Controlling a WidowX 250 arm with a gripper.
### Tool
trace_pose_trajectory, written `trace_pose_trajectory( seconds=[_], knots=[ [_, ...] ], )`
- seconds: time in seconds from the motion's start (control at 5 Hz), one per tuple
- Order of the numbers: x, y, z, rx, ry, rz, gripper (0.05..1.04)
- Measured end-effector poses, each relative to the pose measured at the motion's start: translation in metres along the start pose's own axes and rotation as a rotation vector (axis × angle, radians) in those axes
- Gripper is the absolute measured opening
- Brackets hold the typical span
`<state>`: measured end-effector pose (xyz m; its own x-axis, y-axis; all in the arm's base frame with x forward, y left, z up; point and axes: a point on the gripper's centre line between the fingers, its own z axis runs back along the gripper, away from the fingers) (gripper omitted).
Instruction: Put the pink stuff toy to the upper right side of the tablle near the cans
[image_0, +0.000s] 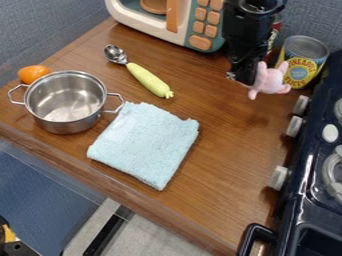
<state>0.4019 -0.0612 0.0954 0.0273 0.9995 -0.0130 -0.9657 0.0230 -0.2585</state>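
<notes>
The black gripper (244, 75) hangs down at the upper right of the counter, in front of the toy microwave's right end. Against its right side is the pink stuffed toy (270, 81), with its ears up; part of its left edge meets the gripper, and it is held above the counter. Just behind the toy and to its right stands a yellow and blue can (304, 60). Another can, with a reddish label (274, 34), is partly hidden behind the arm.
A dark toy stove (294, 200) with knobs borders the counter's right side. A light blue cloth (147, 142) lies mid-counter. A metal pot (65, 102) and an orange object (33, 74) are left, a yellow-handled scoop (148, 80) above the cloth, and the microwave (150, 21) at the back.
</notes>
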Motion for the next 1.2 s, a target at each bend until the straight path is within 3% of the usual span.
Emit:
trace_pose_trajectory(
  seconds=[0.2, 0.6, 1.0, 1.2],
  knots=[
    [-0.001, -0.01, -0.013, -0.017, -0.054, 0.098, 0.187],
    [-0.01, -0.014, -0.033, 0.015, -0.063, 0.168, 0.234],
    [-0.011, -0.015, -0.028, 0.026, -0.054, 0.149, 0.812],
    [-0.005, -0.019, -0.022, 0.027, -0.062, 0.16, 1.003]
  ],
)
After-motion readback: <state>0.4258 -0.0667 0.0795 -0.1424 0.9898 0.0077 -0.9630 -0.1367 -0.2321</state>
